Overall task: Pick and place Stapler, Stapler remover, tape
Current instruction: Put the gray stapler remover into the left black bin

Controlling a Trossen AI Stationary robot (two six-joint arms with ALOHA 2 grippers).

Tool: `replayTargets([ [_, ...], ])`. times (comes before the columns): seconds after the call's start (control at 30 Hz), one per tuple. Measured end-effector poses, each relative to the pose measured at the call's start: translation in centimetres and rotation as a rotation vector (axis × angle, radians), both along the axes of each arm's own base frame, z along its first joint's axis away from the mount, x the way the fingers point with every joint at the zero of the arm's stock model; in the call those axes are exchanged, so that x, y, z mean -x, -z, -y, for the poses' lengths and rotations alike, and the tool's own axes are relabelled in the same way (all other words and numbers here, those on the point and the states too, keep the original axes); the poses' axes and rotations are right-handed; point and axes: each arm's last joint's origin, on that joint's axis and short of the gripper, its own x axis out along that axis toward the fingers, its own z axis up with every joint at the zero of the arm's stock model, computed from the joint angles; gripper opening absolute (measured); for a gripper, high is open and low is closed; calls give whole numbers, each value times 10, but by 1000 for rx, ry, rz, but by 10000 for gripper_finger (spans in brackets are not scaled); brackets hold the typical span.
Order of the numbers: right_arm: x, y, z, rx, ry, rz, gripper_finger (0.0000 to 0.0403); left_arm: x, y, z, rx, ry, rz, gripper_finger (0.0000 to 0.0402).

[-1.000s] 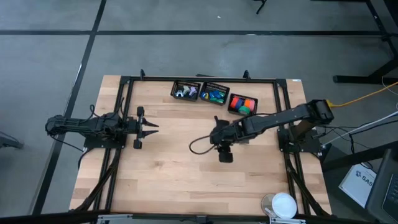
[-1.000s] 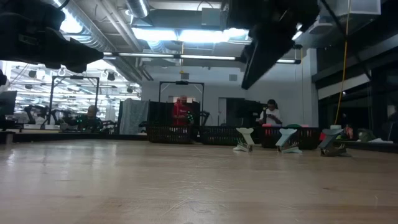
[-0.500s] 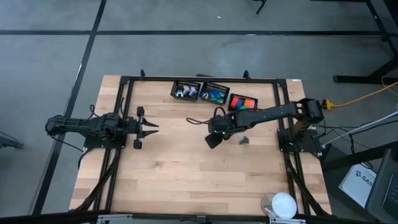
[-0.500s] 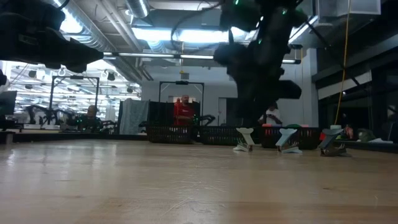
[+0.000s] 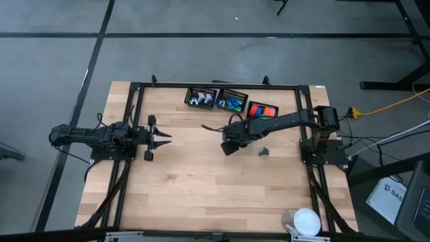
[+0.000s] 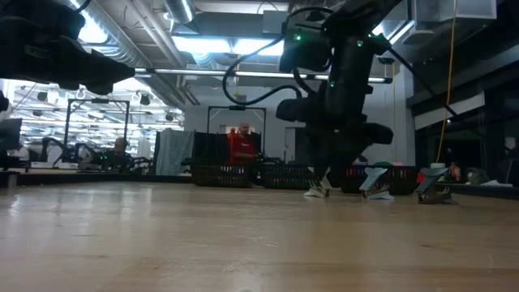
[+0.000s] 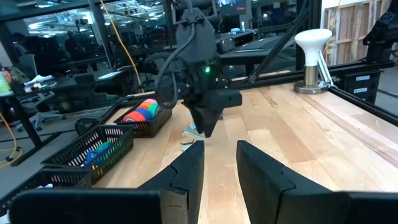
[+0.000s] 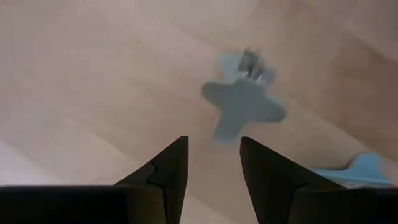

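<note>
Right gripper [image 8: 211,163]: fingers spread, empty, above remover [image 8: 244,106] on surface, lined up for pickup.
Left gripper [image 7: 219,167]: fingers spread, empty, parked at side.

Light wooden tabletop [image 5: 188,181]. Along its far edge stand three black baskets in a row: left basket [image 5: 200,98], middle basket [image 5: 231,101], right basket [image 5: 262,111]. Just before the right basket lies a small grey claw-shaped piece [image 5: 264,152]. A white round object [image 5: 307,221] stands at the near right corner.

Legible text: a partial marking, "SAS", is seen on a white box [image 5: 388,196] on the floor beside the table's right edge. No other lettering, label or number can be read.
</note>
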Motion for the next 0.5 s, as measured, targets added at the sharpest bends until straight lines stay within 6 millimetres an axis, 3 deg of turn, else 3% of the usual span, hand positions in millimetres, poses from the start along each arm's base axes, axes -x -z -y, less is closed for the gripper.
replayTargets([
  [0.2, 1, 1, 4, 53, 21, -10, 149, 0, 0, 0, 0, 0, 0, 91],
  [0.5, -4, 20, 6, 59, 20, -50, 149, 0, 0, 0, 0, 0, 1, 91],
])
